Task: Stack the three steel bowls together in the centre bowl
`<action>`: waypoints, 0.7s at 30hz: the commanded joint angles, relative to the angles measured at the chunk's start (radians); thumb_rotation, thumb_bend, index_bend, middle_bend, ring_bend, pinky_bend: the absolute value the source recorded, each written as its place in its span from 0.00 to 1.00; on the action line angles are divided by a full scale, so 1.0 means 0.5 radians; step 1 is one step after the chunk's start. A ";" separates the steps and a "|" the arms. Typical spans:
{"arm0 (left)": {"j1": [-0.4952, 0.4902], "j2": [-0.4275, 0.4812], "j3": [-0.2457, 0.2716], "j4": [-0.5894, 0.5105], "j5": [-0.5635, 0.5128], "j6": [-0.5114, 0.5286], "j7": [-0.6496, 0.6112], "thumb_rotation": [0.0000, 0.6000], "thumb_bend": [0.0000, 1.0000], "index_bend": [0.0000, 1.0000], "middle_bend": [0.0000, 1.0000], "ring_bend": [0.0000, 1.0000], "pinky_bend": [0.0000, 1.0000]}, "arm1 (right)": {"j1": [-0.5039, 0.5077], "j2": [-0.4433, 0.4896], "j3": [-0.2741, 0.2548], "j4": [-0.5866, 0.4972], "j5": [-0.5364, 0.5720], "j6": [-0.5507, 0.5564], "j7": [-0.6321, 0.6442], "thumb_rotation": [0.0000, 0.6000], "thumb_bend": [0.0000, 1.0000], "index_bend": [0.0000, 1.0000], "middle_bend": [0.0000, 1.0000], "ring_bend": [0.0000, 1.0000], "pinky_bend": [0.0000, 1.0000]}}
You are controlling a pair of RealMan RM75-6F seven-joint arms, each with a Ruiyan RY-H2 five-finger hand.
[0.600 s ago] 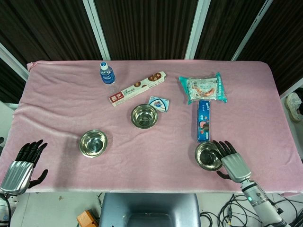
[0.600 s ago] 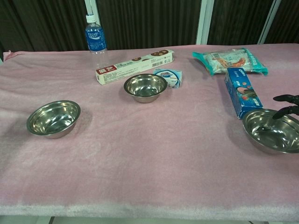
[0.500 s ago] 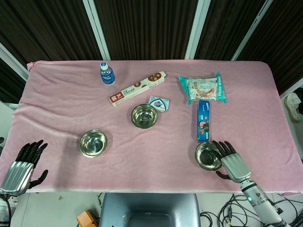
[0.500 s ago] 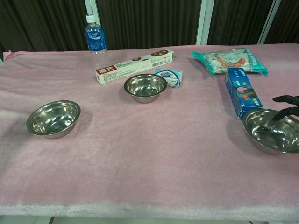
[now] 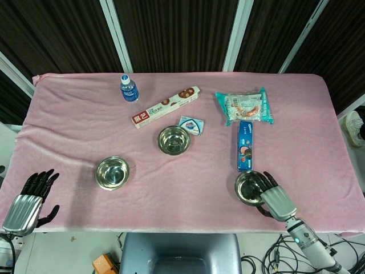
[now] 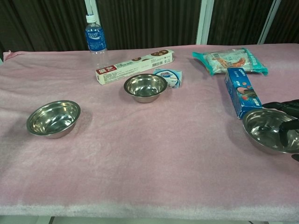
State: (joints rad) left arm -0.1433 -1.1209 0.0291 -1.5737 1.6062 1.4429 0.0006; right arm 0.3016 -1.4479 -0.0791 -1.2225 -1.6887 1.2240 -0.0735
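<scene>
Three steel bowls sit on the pink cloth. The centre bowl (image 5: 174, 140) (image 6: 145, 87) is in the middle, the left bowl (image 5: 112, 173) (image 6: 53, 118) nearer the front left. The right bowl (image 5: 248, 188) (image 6: 266, 130) lies at the front right. My right hand (image 5: 274, 197) (image 6: 288, 122) lies over this bowl's right side, its dark fingers spread across the rim and above the hollow, the thumb outside toward the table's front edge. It does not plainly grip the bowl. My left hand (image 5: 26, 203) hangs with fingers apart, holding nothing, off the table's front left corner.
A blue cookie box (image 5: 245, 145) (image 6: 241, 91) lies just behind the right bowl. Further back are a snack bag (image 5: 244, 106), a long biscuit box (image 5: 166, 106), a small packet (image 5: 191, 124) beside the centre bowl, and a blue bottle (image 5: 129, 88).
My right hand has slid left over the right bowl, so its fingers now cover more of the rim and hollow. The bowls and my left hand have hardly moved.
</scene>
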 commanded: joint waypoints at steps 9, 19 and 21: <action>0.022 0.015 -0.002 -0.007 -0.001 0.040 -0.013 1.00 0.36 0.00 0.00 0.00 0.04 | 0.020 -0.128 0.024 0.179 -0.093 0.176 0.062 1.00 0.67 0.84 0.17 0.00 0.00; 0.021 0.027 -0.007 -0.011 -0.009 0.032 -0.038 1.00 0.36 0.00 0.00 0.00 0.04 | 0.232 -0.087 0.267 -0.118 -0.079 0.151 -0.304 1.00 0.68 0.86 0.17 0.00 0.00; 0.021 0.029 -0.008 -0.010 -0.011 0.032 -0.045 1.00 0.36 0.00 0.00 0.00 0.04 | 0.312 -0.074 0.354 -0.214 -0.042 0.085 -0.412 1.00 0.68 0.86 0.17 0.00 0.00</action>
State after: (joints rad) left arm -0.1329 -1.1064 0.0250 -1.5788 1.6011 1.4590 -0.0221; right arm 0.4052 -1.4968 0.0405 -1.2682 -1.7313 1.3044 -0.2141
